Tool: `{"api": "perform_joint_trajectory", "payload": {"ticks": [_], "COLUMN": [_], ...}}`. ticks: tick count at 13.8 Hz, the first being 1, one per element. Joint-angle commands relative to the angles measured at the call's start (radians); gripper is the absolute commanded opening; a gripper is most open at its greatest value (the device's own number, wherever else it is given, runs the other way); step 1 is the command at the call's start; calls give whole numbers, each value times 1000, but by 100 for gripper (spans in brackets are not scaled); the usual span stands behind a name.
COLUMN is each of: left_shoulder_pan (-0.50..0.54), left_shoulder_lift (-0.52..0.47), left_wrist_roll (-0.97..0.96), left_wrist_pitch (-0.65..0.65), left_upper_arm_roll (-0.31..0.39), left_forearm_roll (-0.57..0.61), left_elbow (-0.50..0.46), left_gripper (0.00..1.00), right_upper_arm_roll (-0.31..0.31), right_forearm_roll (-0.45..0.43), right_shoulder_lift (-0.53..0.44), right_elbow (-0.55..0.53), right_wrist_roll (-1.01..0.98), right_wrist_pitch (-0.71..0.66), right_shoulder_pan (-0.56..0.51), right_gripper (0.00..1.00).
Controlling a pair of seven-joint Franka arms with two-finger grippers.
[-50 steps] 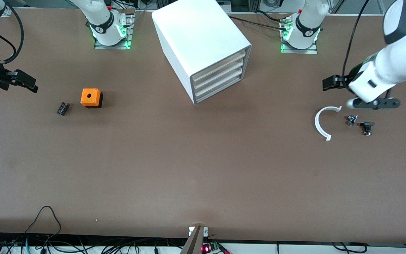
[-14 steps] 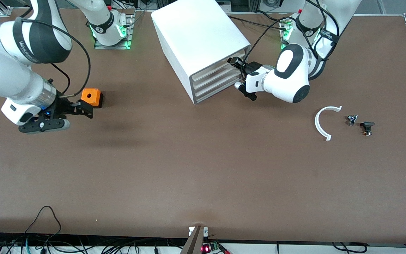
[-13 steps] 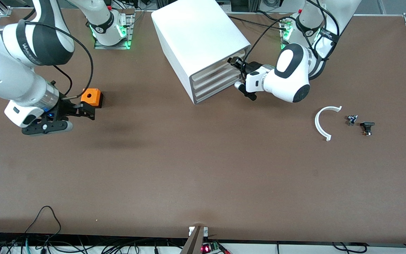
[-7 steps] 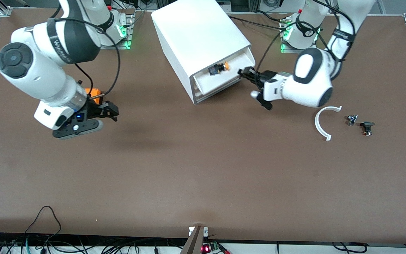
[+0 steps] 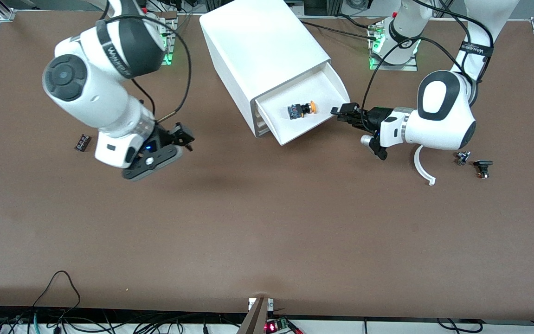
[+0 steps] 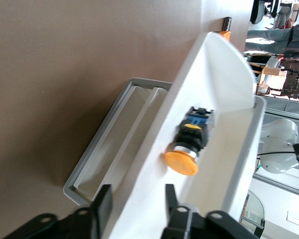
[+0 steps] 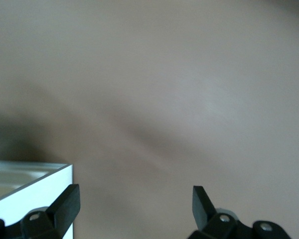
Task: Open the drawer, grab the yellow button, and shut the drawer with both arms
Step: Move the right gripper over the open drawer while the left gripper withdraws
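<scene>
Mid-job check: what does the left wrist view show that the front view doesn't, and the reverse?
Only the left wrist view shows the left gripper close up, its fingers astride the front wall of the drawer, and the two shut drawers below it.

Only the front view shows the right gripper, open over bare table, and a white curved piece.

Both show the open drawer with the button lying on its side inside.

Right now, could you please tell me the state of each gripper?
Left gripper: opening at the front edge of the open drawer, which holds the button.
Right gripper: open, empty, over the table.
</scene>
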Motion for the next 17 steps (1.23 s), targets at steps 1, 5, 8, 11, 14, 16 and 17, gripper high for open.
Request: {"api": "perform_joint_trajectory", "payload": {"ticks": [1, 5, 8, 11, 14, 16, 17], "left_shoulder_pan": [22, 34, 33, 13, -44, -78, -97], "left_shoulder_lift": [-48, -83, -132, -201, -259, -282, -289], "left_wrist_roll": [-16, -22, -21, -29, -166, -353, -424], "left_wrist_pitch": [-32, -32, -56, -96, -153, -170, -179], "left_upper_arm_roll": [12, 145, 235, 309, 315, 315, 314], "left_forearm_roll": [-5, 135, 263, 442, 716, 832, 872], "left_elbow": [67, 256, 294, 314, 351, 351, 351], "left_gripper": [100, 100, 100, 100, 100, 100, 100], "right_upper_arm_roll": [22, 22, 25, 25, 20, 20, 19], "right_forearm_roll": [9, -47, -50, -80, -80, -80, -81], "right_shoulder_lift": [109, 199, 264, 266, 284, 295, 298], "right_elbow": [183, 300, 360, 360, 360, 357, 355], "right_wrist_roll": [-131, -134, -139, -145, -278, -364, -430], "right_wrist_pitch": [-31, -27, -22, -19, -20, -34, -39], "right_shoulder_pan": [82, 240, 306, 372, 418, 422, 422], "right_gripper": [100, 100, 100, 100, 100, 100, 100]}}
